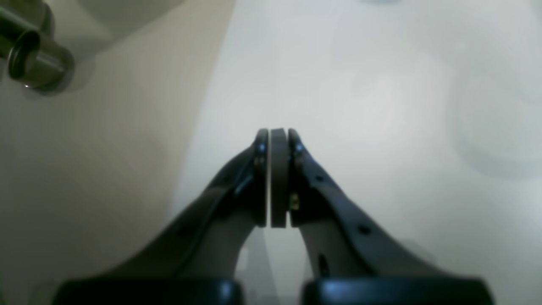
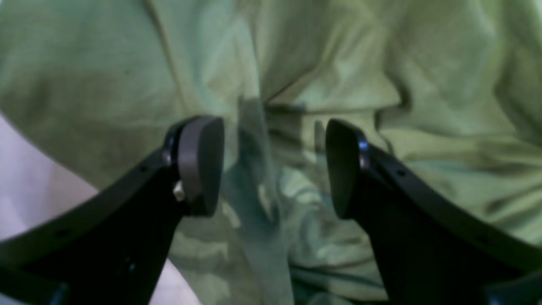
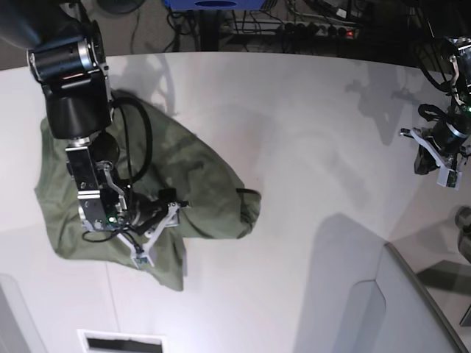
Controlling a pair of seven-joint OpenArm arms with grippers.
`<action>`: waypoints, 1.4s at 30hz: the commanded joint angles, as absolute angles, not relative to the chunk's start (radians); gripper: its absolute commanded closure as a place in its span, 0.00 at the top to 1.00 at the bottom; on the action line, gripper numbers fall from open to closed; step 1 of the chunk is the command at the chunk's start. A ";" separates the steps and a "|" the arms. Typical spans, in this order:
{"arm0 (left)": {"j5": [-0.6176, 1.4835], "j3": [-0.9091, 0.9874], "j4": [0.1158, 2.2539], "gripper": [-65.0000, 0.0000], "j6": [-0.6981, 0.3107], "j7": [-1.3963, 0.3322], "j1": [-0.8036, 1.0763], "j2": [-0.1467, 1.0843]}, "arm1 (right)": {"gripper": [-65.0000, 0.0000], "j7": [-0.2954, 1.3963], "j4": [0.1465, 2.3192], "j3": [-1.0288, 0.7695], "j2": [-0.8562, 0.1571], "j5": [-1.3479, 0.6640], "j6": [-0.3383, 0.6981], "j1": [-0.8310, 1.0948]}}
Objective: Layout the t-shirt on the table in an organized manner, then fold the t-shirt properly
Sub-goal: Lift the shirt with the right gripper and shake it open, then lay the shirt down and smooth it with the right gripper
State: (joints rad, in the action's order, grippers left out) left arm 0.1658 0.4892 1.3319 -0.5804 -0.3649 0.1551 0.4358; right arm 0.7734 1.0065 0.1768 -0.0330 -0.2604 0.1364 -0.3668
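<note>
The olive-green t-shirt (image 3: 202, 187) lies crumpled and bunched on the left part of the white table (image 3: 309, 132). My right gripper (image 3: 158, 232) is open just above the shirt's lower folds. In the right wrist view the gripper (image 2: 274, 127) has its jaws wide apart over wrinkled fabric (image 2: 347, 67), holding nothing, with a bit of table (image 2: 25, 182) at the lower left. My left gripper (image 3: 427, 158) is far off at the table's right edge, away from the shirt. In the left wrist view it (image 1: 278, 132) is shut and empty above bare table (image 1: 381, 106).
A grey-white raised panel with a dark rim (image 3: 401, 309) stands at the front right. A dark slot (image 3: 121, 344) sits at the front left. Cables and a power strip (image 3: 316, 29) lie beyond the far edge. A metal cylinder (image 1: 36, 63) shows beside the left gripper.
</note>
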 commanded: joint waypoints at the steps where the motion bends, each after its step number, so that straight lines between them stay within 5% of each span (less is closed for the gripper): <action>1: 0.177 0.496 1.349 0.01 -0.581 -0.343 0.143 0.456 | 0.55 0.754 1.015 0.174 -0.036 -0.260 0.136 -0.400; 3: 0.177 0.496 1.342 0.01 -0.581 -0.343 0.142 0.456 | 0.45 0.754 1.017 0.174 -0.035 -0.260 0.136 -0.398; 6: 0.177 0.496 1.340 0.01 -0.581 -0.343 0.140 0.456 | 0.06 0.757 1.027 0.171 -0.024 -0.260 0.136 -0.400; 7: 0.177 0.496 1.340 0.01 -0.581 -0.343 0.139 0.456 | 0.00 0.762 1.055 0.174 -0.024 -0.260 0.136 -0.400; 22: 0.168 0.496 1.349 0.01 -0.581 -0.343 0.101 0.461 | 0.01 1.156 1.854 0.303 0.047 -0.260 0.217 -0.199; 28: 0.166 0.490 1.340 0.01 -0.581 -0.343 0.085 0.463 | 0.01 1.156 1.965 0.306 0.015 -0.259 0.423 0.058; 34: 0.166 0.486 1.345 0.01 -0.581 -0.348 0.065 0.458 | 0.03 1.125 1.793 0.375 0.012 -0.257 0.432 0.128; 38: 0.166 0.486 1.345 0.01 -0.581 -0.351 0.051 0.458 | 0.28 1.121 1.678 0.400 0.019 -0.259 0.432 0.111; 42: 0.166 0.495 1.342 0.01 -0.581 -0.351 0.051 0.463 | 0.56 1.119 1.839 0.357 0.015 -0.259 0.432 0.122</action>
State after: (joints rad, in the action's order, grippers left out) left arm 0.1574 0.4816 1.3262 -0.5838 -0.3744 0.0647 0.4370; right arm 1.1412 1.8198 0.3611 0.0090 -0.2535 0.4313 0.1349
